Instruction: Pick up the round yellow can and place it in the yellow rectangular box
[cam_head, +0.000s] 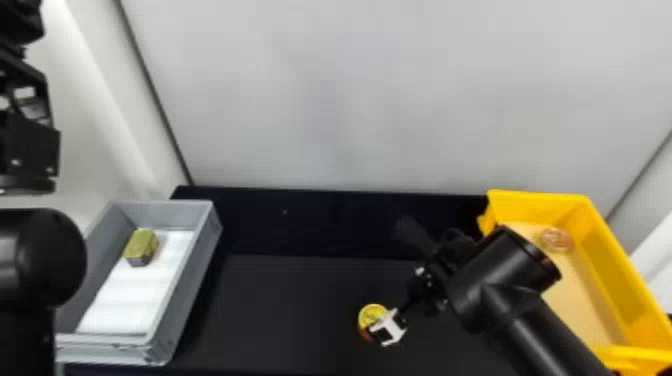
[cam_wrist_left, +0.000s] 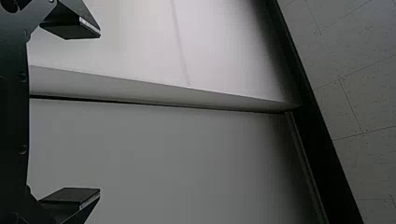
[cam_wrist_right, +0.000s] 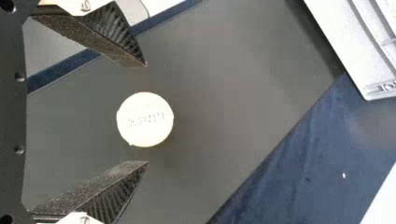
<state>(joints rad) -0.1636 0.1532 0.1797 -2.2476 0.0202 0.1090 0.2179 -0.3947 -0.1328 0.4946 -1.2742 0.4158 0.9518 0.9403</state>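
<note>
Black counter underneath, the can sits below the spread fingers of the right hand, where closing off-centre could shove it aside and gripping too high could let it slip.

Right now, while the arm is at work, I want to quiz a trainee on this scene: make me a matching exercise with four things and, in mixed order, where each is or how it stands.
Things
1. round yellow can
2. grey box
3. yellow rectangular box
4. right end effector

Places and states
A. holds a small block with a green top
B. fingers parted
C. on the dark table, between the two boxes
D. on the robot's right, with a reddish round thing inside

Right pairs: 1-C, 2-A, 3-D, 4-B
</note>
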